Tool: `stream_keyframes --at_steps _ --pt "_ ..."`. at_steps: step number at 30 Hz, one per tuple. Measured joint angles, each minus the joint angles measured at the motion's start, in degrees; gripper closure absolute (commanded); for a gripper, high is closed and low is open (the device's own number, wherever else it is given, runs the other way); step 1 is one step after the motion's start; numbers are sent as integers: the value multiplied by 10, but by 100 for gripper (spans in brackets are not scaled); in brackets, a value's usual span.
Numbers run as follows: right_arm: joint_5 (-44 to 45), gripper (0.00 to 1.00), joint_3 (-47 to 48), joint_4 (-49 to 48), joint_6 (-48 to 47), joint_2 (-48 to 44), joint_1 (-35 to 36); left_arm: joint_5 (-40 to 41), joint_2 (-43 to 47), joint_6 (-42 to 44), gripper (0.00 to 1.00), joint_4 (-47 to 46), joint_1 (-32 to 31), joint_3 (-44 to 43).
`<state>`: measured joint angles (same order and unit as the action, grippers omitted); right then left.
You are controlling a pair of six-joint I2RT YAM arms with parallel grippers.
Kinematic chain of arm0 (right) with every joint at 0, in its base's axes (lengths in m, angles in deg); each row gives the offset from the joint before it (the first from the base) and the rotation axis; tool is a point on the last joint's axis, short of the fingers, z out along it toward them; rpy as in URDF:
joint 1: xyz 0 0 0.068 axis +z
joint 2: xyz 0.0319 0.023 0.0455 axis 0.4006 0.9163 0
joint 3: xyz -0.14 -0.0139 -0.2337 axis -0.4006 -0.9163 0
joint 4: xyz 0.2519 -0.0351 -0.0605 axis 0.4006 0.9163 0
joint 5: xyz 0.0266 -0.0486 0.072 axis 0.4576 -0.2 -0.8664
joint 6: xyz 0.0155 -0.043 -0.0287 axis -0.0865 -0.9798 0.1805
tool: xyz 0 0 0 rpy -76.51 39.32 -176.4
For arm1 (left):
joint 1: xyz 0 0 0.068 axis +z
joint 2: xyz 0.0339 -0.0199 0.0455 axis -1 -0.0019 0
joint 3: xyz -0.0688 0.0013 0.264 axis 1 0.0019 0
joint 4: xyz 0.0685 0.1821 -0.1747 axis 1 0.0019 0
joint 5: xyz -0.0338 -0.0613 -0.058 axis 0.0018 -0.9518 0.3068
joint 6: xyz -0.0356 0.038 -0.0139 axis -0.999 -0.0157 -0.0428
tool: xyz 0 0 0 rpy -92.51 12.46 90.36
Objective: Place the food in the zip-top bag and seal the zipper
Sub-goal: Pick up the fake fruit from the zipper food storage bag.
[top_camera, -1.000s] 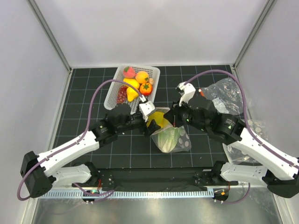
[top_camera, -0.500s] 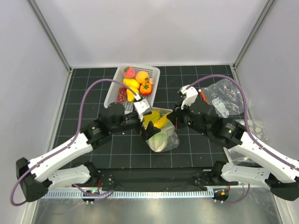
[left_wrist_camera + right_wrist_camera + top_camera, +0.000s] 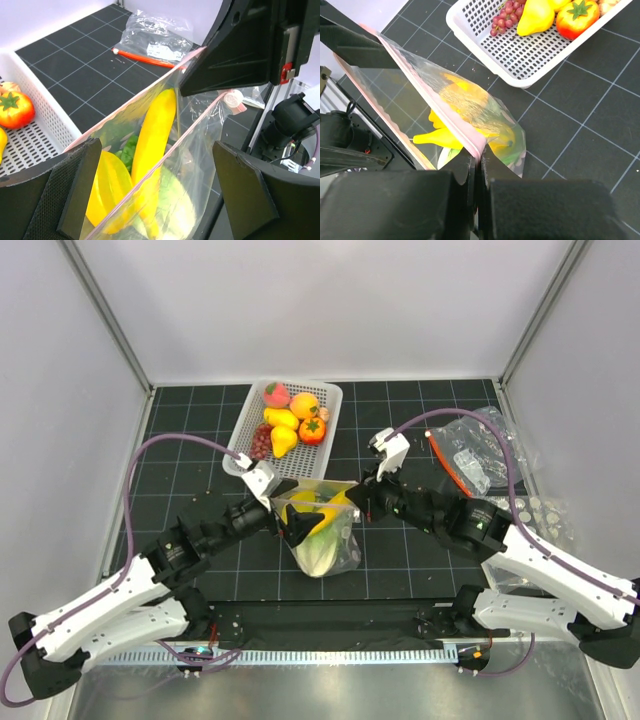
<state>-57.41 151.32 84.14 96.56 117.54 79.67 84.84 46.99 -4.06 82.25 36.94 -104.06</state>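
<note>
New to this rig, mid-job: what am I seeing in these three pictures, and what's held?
Two robot arms sit at a table's near edge. One picture looks down from above; the other two come from cameras on each wrist. The right end effector is pinched shut on the mouth edge of the dotted zip-top bag, which holds a banana and cabbage. The left end effector is open, fingers either side of the bag. A white basket has more toy fruit; another clear bag lies at the right.
</note>
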Motion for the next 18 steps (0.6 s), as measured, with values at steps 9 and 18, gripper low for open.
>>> stream_keyframes --at_steps 9,18 --pt "-2 99 -18 -12 -5 2 -5 -74 16 -9 0 -82 10 43" --pt "-21 99 -33 -25 -5 37 -9 -85 -58 -127 0 -205 17 60"
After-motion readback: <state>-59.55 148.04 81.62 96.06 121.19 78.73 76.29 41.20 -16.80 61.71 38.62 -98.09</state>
